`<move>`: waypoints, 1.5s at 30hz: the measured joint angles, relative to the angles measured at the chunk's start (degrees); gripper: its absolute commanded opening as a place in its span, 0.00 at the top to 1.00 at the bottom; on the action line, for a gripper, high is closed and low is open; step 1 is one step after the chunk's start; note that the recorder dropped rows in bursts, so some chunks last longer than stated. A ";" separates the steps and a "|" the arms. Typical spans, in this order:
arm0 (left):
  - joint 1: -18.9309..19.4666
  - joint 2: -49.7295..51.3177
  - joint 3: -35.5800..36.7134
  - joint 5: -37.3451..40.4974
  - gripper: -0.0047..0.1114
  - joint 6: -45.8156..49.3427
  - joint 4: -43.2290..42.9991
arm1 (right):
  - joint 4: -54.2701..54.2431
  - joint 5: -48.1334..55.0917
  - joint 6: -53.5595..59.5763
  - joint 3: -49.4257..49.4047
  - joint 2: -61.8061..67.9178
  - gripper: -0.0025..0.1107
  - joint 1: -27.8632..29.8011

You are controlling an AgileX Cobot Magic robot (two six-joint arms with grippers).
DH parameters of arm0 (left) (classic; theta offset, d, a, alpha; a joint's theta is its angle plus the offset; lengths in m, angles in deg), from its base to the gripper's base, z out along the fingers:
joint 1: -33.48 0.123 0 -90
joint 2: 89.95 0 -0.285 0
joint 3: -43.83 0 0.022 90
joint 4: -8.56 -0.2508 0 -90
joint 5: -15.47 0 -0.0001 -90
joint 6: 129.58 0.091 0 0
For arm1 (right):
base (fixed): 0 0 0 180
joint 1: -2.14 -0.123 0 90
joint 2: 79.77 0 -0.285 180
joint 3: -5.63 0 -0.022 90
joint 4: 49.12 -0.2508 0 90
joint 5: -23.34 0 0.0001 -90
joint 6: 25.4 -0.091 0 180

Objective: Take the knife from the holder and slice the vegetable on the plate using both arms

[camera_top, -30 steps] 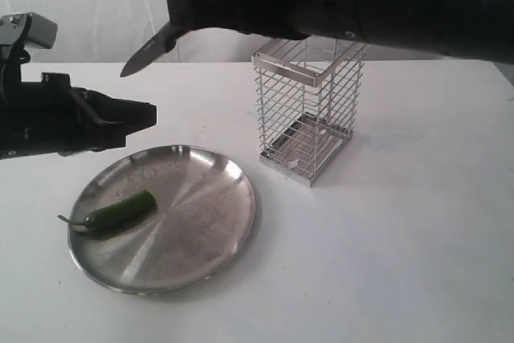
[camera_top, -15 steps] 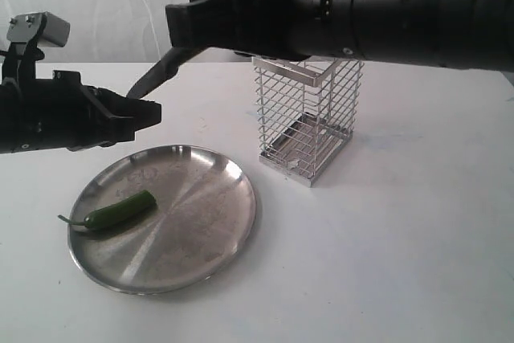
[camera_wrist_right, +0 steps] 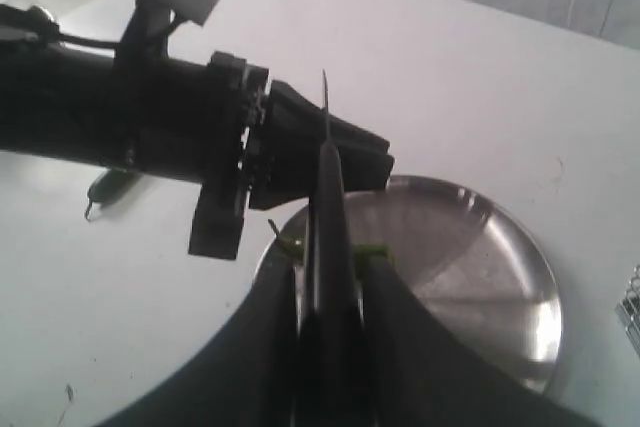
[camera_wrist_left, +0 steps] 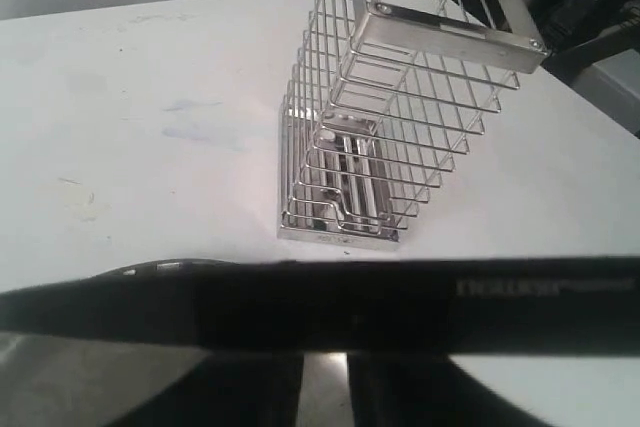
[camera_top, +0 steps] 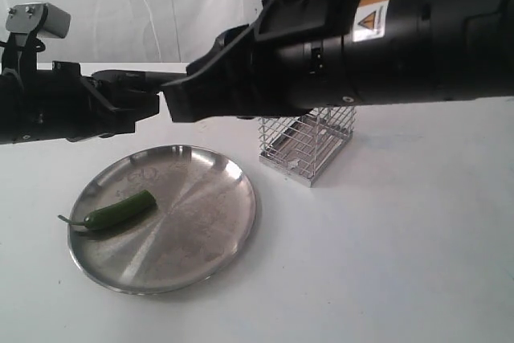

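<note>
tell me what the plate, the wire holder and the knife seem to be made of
Plate: likely stainless steel, shiny, with fine scuffs and streaked reflections.
Holder: thin bright metal wire, probably chromed or stainless, with a flat glossy rim.
Knife: all black and matte; the blade may be coated metal or ceramic, hard to tell.

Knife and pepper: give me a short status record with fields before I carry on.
holder: upright, empty
knife: clamped in right end effector, blade roughly level, tip by left end effector
pepper: whole, lying on plate, untouched
left end effector: above plate's far rim, open or shut unclear, contact with knife unclear
cutting: not yet begun
</note>
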 measured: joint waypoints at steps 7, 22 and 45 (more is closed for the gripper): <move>0.00 0.00 0.00 -0.07 0.78 0.24 0.00 | 0.10 5.89 0.00 0.00 1.71 0.98 -0.13; 0.00 0.00 -0.22 -1.11 0.78 0.62 0.00 | 1.70 6.37 -0.31 0.00 2.44 0.98 -0.12; 0.00 0.00 -0.22 -2.62 0.78 0.84 0.00 | 7.95 -0.79 -7.96 0.00 9.32 0.98 -0.12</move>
